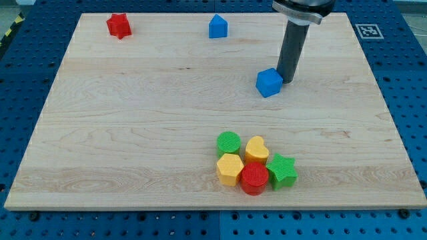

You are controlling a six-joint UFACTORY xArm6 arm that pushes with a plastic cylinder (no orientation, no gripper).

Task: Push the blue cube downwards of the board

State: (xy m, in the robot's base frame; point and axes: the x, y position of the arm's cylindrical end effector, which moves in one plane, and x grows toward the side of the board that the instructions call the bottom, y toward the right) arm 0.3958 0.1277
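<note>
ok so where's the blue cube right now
The blue cube sits right of centre in the upper half of the wooden board, my tip touching its right side, well above the cluster led by the green cylinder.

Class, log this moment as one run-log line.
tip: touching small blue cube, upper right side | cube: board right half | push downwards: pending

Wooden board on a blue table. My tip touches the blue cube at its far right side; five coloured blocks cluster nearer.
</note>
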